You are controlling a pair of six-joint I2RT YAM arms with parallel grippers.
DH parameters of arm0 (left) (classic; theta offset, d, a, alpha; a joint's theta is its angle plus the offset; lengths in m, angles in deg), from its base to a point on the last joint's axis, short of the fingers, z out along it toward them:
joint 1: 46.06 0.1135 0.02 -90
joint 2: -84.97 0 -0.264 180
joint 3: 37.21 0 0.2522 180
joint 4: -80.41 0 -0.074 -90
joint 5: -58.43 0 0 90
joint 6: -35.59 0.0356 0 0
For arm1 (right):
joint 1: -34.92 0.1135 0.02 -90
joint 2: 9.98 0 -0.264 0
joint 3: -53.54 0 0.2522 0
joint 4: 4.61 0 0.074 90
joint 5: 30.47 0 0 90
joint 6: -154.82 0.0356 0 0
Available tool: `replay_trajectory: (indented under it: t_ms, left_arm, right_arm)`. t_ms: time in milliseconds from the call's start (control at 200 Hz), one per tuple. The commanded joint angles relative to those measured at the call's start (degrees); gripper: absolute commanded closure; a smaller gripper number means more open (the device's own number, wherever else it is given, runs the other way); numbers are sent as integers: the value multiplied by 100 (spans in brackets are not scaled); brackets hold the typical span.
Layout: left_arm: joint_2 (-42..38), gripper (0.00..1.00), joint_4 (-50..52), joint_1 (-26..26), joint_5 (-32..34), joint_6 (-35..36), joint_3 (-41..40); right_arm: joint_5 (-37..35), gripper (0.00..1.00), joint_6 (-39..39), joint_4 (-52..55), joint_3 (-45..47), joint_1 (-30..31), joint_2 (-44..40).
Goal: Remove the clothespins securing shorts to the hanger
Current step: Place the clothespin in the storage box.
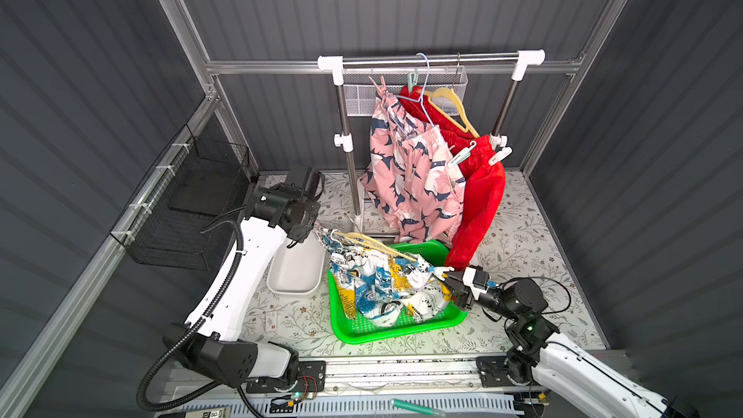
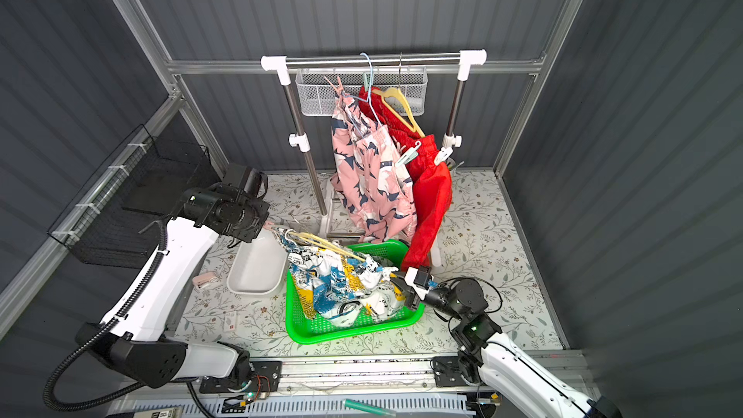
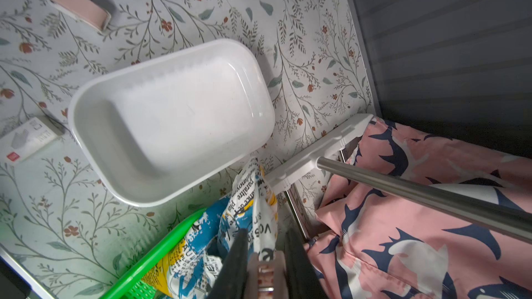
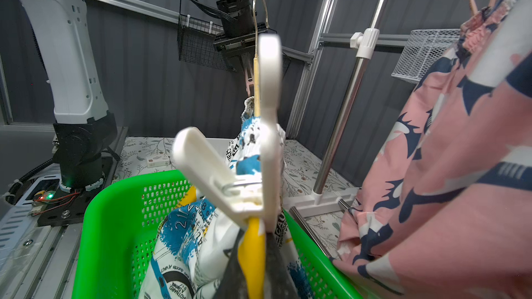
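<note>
Unclipping is in hand at the left: left gripper (image 3: 267, 235) fingers stand narrow, pinching the pink pin (image 3: 267, 274) on one end of the printed shorts (image 1: 378, 279), which drape on their hanger (image 1: 374, 246) over the basket (image 1: 362, 337). Next, probably: squeeze, pull clear, release into the nearby tub (image 1: 295, 275). Right gripper (image 4: 254, 234) is clamped on shorts fabric beneath the white pin (image 4: 201, 162). Further right, pinned pink shorts (image 1: 410, 178) and red shorts (image 1: 482, 195) hang close, crowding access.

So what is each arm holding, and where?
Left fingers pinch the pink clothespin by its free end; right fingers grip the printed shorts beside the white clothespin.
</note>
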Motion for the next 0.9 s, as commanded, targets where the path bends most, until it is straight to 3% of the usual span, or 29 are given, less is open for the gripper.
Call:
replay_trajectory:
  t_ms: [0, 235, 535, 650, 896]
  left_arm:
    - [-78, 79, 387, 54, 655, 341, -24]
    - [-20, 78, 193, 49, 1184, 767, -826]
    - [356, 74, -587, 49, 1162, 1467, -1985]
    - [591, 73, -1019, 84, 871, 1888, -2251]
    - [1085, 74, -1203, 281, 756, 2115, -2450]
  right_arm:
    - [-142, 100, 31, -344, 30, 22, -17]
    - [-274, 100, 48, -305, 30, 27, -27]
    - [-305, 100, 49, -305, 8, 12, 110]
    - [-311, 100, 32, -298, -6, 18, 173]
    - [-329, 100, 47, -284, 10, 10, 153]
